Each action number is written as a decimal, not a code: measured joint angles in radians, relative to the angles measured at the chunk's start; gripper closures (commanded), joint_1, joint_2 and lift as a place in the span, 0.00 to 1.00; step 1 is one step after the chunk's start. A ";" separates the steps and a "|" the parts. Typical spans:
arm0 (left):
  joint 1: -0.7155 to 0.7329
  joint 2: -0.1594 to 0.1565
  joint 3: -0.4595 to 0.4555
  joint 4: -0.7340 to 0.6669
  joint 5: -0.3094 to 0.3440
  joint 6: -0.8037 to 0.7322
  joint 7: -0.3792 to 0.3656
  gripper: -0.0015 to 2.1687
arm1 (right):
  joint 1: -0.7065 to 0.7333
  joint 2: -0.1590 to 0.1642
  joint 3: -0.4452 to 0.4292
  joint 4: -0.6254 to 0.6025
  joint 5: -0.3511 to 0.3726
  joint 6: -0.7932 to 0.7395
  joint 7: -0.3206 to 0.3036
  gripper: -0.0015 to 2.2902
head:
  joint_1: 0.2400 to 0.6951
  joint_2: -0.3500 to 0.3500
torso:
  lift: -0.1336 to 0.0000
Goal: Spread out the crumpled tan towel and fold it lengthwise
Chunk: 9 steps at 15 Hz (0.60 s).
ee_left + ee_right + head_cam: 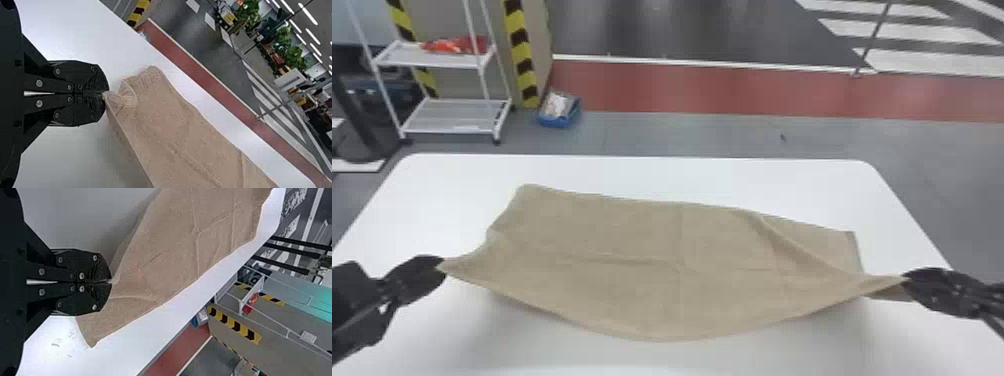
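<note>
Head view: left gripper [440, 266] and right gripper [907, 281] pinch the tan towel [642, 240], while a blue bin [554, 121] holds something white.

towel [632, 235] bars the middle; table [682, 175] passable beyond

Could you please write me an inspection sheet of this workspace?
Surface: white table, with faint marks in the right wrist view.
Job's things: tan towel, spread wide, lightly creased, its near edge bowed between the pincers.
Clutter: blue bin on the floor beyond the table.
Grippers: left pincer shut on the towel's near left corner; right pincer shut on the towel at its near right.
Cables: nothing seen.
Surroundings: white shelf rack, black-and-yellow striped post, red floor strip.
</note>
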State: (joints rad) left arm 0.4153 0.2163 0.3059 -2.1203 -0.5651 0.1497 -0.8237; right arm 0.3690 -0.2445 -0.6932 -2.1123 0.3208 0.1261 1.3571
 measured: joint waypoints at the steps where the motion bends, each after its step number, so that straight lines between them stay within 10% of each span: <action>1: 0.009 0.005 0.016 -0.014 0.000 -0.001 -0.030 0.96 | 0.000 -0.006 -0.019 0.007 0.007 -0.018 0.000 0.91 | 1.00 0.32 | 0.07; 9: 0.067 0.014 0.043 -0.046 -0.025 -0.070 -0.211 0.96 | -0.055 -0.116 -0.058 0.205 0.190 -0.204 0.000 0.91 | 1.00 0.11 | 0.07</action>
State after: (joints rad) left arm 0.4827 0.2307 0.3491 -2.1661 -0.5904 0.0794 -1.0350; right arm 0.3141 -0.3601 -0.7510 -1.9075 0.5112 -0.0783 1.3576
